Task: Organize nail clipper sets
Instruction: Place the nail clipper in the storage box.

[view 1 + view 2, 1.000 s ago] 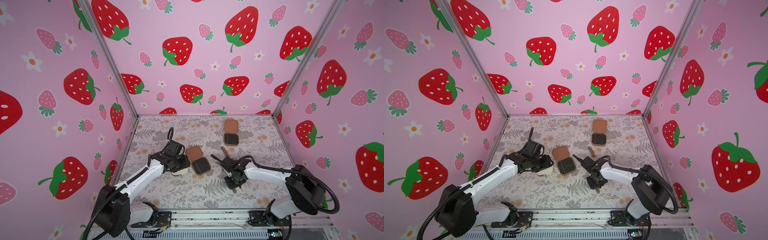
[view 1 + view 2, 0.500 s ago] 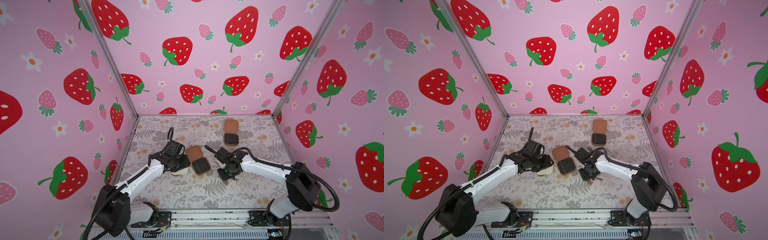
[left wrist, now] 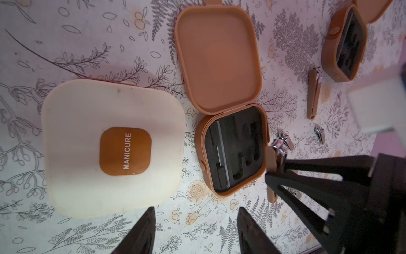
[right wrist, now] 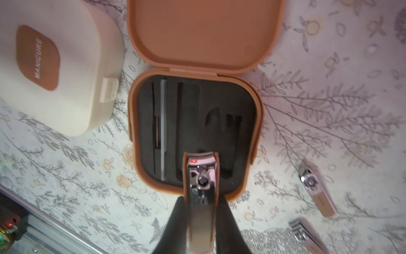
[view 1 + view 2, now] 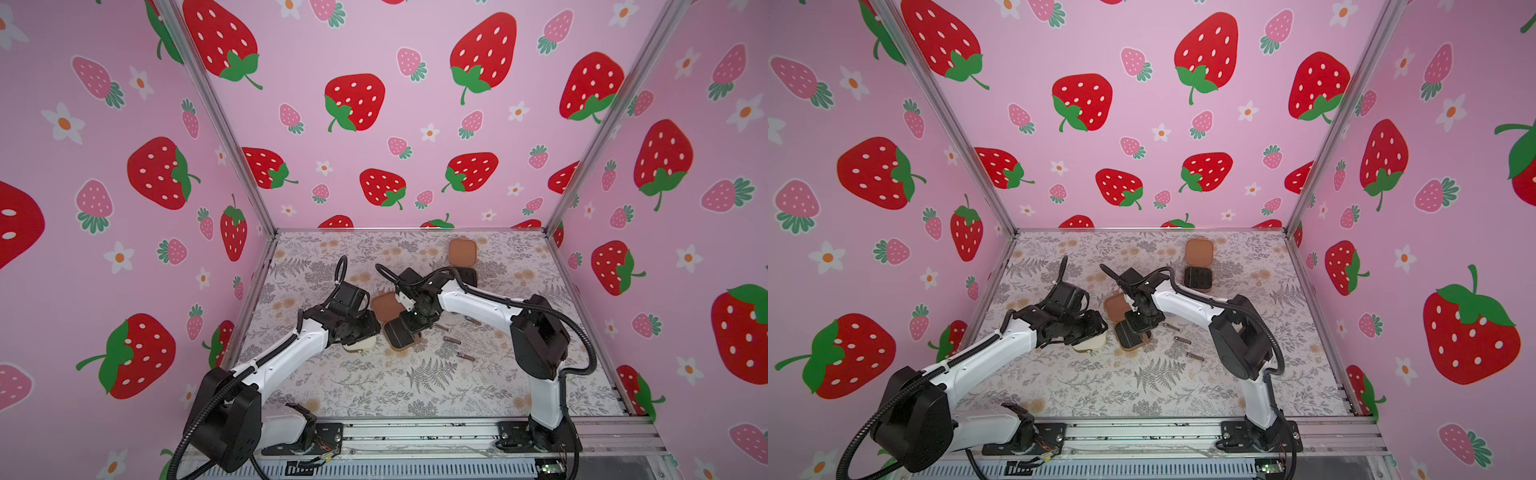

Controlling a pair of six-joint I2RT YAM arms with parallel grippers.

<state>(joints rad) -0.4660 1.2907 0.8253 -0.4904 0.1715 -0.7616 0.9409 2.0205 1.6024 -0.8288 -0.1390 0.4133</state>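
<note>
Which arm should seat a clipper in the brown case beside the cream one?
Right. The right gripper holds a clipper above that brown case; the left gripper is open and empty.

Pink strawberry-print walls [image 5: 374,166] surround a floral-patterned table [image 5: 374,386] and metal rail [image 5: 415,434].

- Cream case [image 3: 112,147] sat shut, badge up, below left gripper [image 3: 196,213].
- Brown case [image 4: 197,105] lay open under right gripper [image 4: 201,204].
- Clipper [image 4: 201,176], pinched in that gripper, hung over its slots.
</note>
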